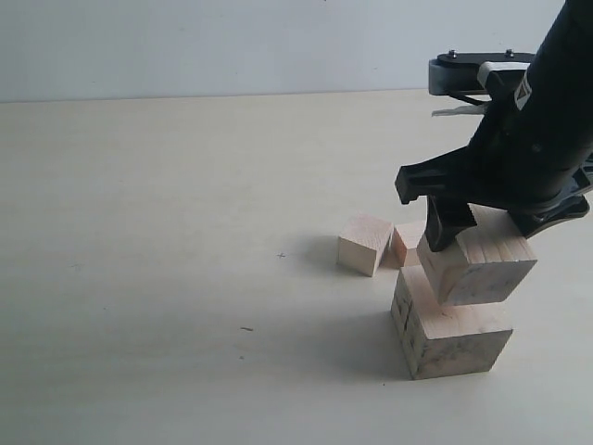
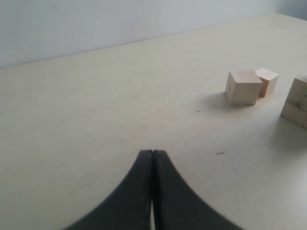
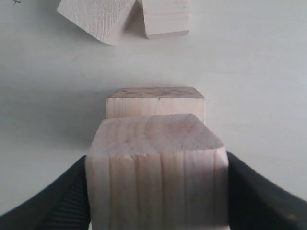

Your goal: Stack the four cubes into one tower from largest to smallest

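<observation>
The largest cube [image 1: 454,329] stands on the table at the right, dark crack marks on its left side; it also shows as largest cube [image 3: 156,101] and largest cube [image 2: 296,101]. My right gripper [image 1: 477,232] is shut on the second-largest cube [image 1: 477,264], striped grain showing, held tilted just over the largest one; in the right wrist view this second-largest cube [image 3: 157,165] fills the jaws. Behind lie a medium cube [image 1: 364,244] and the smallest cube [image 1: 406,243], touching each other. My left gripper [image 2: 153,152] is shut and empty above bare table.
The pale table [image 1: 167,232] runs to a light wall at the back. The two small cubes sit just behind and left of the largest cube, close to the right arm's path. Small dark specks mark the table [image 2: 220,153].
</observation>
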Controlling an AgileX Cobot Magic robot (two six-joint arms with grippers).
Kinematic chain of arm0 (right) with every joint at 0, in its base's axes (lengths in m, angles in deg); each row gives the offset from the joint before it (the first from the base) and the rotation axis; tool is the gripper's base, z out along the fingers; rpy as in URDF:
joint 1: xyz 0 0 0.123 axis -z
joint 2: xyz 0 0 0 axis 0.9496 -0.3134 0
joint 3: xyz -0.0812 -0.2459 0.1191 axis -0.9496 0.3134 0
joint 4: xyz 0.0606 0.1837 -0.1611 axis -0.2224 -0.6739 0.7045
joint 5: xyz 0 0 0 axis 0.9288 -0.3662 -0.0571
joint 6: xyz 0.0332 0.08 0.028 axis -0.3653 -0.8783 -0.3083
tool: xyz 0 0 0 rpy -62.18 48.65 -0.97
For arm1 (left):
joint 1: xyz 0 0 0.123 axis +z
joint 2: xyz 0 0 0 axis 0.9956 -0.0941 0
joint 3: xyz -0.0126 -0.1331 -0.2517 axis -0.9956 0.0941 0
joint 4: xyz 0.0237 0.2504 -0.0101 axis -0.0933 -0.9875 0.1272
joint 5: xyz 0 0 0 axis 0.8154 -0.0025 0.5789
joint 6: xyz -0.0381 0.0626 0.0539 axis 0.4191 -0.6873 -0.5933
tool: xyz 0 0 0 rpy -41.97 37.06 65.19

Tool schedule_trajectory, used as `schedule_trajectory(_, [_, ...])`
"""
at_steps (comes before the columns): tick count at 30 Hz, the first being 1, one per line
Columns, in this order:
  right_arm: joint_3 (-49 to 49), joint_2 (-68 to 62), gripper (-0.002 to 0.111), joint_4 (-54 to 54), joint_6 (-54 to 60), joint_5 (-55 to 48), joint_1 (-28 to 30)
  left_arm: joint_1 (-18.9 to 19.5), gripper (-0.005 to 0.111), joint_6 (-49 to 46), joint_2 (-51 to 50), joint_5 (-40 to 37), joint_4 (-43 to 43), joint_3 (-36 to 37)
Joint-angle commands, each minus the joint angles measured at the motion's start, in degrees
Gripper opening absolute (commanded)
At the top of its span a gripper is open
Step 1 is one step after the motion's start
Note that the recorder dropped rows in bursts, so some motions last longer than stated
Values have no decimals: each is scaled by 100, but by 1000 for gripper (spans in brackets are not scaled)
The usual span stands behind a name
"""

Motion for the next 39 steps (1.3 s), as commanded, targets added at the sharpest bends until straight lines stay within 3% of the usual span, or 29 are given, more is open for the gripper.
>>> schedule_trajectory(1, [11,-6,0,50,40,57,-12,32,0,-2,38,35,-15,18])
schedule_trajectory(39, [11,-134,0,-87,295,224,-12,32,0,-2,38,35,-15,18])
